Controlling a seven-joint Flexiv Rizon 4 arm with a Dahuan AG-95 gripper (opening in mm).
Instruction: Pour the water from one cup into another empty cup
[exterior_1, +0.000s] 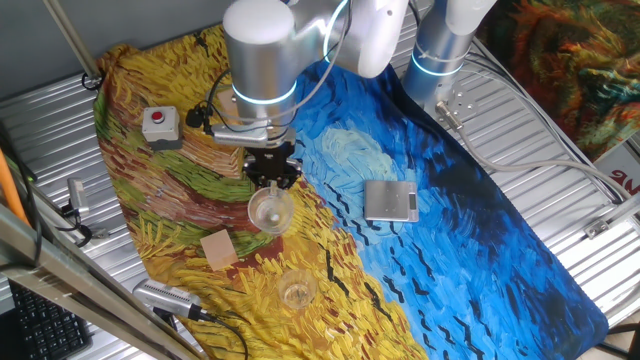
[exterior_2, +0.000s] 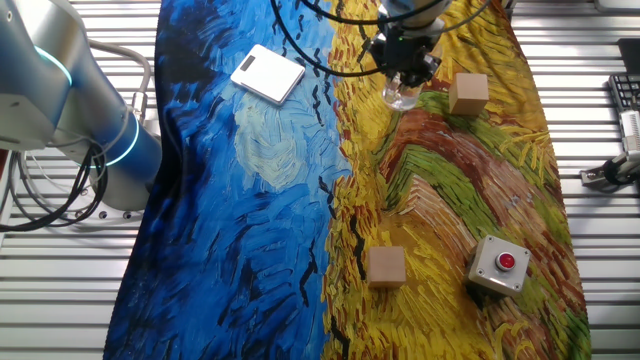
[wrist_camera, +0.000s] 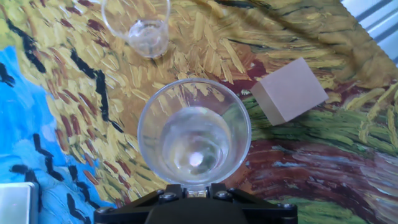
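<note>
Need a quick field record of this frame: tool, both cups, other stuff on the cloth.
tool: clamped at the rim of the tall cup
tall cup: held upright above the yellow part of the cloth, clear, glints inside
short cup: upright, apart from the tall cup, not touched
wooden block: beside the tall cup, apart from it
second wooden block: alone, nearer the button box
button box: grey with red button
grey flat device: on the blue part of the cloth

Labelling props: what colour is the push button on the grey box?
Red, clearest in the other fixed view: button on grey box.
</note>
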